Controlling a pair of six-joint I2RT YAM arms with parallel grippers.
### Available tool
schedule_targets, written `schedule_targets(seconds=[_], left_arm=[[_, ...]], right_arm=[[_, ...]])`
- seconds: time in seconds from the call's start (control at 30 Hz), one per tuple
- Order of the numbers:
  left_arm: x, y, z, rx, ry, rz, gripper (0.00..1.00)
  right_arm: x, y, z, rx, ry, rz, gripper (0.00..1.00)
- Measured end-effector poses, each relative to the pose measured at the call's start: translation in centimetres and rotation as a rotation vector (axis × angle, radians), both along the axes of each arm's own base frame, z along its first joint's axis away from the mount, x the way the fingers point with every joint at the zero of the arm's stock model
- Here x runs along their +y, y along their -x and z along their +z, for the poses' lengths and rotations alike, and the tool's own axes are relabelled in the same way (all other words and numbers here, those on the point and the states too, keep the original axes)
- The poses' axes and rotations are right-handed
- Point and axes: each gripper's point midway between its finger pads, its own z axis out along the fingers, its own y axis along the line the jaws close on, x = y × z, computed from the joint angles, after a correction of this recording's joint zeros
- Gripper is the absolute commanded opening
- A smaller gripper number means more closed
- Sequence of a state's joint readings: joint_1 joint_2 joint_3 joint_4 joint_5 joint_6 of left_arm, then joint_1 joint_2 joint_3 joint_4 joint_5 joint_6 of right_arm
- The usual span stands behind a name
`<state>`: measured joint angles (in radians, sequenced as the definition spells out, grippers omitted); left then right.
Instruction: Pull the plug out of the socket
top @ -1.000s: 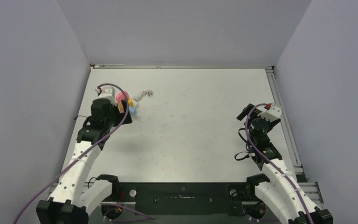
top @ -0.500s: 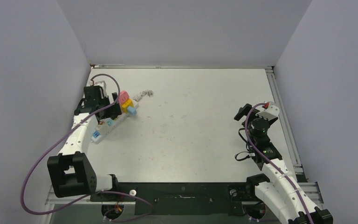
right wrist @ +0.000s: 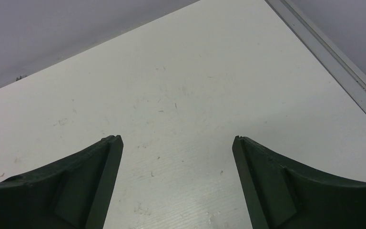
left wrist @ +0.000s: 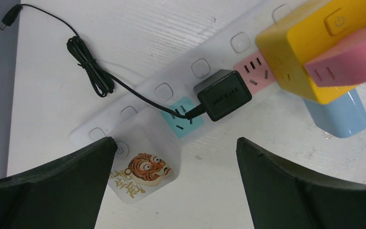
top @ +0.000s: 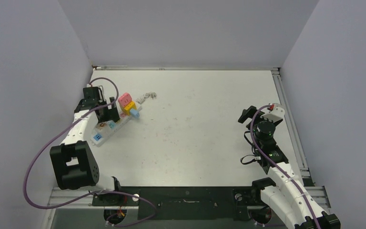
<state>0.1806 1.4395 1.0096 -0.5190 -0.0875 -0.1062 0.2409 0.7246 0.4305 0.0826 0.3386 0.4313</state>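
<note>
Table (top: 195, 133): bare and white. All the task hardware sits at its far left, and nothing on it has shifted over the last second.
Left arm (top: 74, 138): this is the change you should note. A second ago it hung higher and covered the socket. It has since come down, with the wrist at the far-left side of the strip.
Right arm (top: 271, 157): parked at the right, well apart from the work and almost where it was.
Socket (left wrist: 190, 71): lies diagonally on the table, just under the left wrist. You now see its whole length from above.
Adapters (left wrist: 310, 62): a yellow, pink and blue cluster occupies the far end of the strip.
Plug (left wrist: 224, 95): a black block seated between the teal and pink faces. It is not yet pulled.
Cord (left wrist: 91, 71): thin and black, bundled beside the strip, with its free end on the table.
Left gripper (left wrist: 175, 141): fingers (left wrist: 52, 186) spread wide and holding nothing. The plug lies just ahead of the tips, not between them.
Right gripper (right wrist: 177, 138): fingers (right wrist: 305, 186) spread wide over bare table.
Meaning: treat the new pose as an approach line. You still have to advance, close on the block and pull.
</note>
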Motion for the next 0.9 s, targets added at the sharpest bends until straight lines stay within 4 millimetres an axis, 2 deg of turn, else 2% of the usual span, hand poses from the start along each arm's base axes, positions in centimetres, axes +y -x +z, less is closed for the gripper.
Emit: schedule_targets(seconds=[0.1, 0.33, 0.43, 0.7, 0.9], left_arm=[[0.5, -0.8, -0.1, 0.011, -0.017, 0.008, 0.96], [0.6, -0.8, -0.5, 0.025, -0.031, 0.006, 0.96], [0.0, -0.7, -0.5, 0.021, -0.038, -0.011, 0.96], [-3.7, 0.1, -0.4, 0.027, -0.033, -0.112, 0.96], [-3.3, 0.2, -0.3, 0.016, -0.011, -0.074, 0.96]], right_arm=[[0.1, 0.0, 0.1, -0.003, -0.002, 0.007, 0.90], [0.3, -0.1, 0.3, -0.013, -0.006, 0.014, 0.90], [0.3, -0.1, 0.3, -0.013, -0.006, 0.014, 0.90], [0.1, -0.2, 0.3, -0.014, -0.006, 0.009, 0.90], [0.1, -0.2, 0.4, -0.016, -0.006, 0.009, 0.90]])
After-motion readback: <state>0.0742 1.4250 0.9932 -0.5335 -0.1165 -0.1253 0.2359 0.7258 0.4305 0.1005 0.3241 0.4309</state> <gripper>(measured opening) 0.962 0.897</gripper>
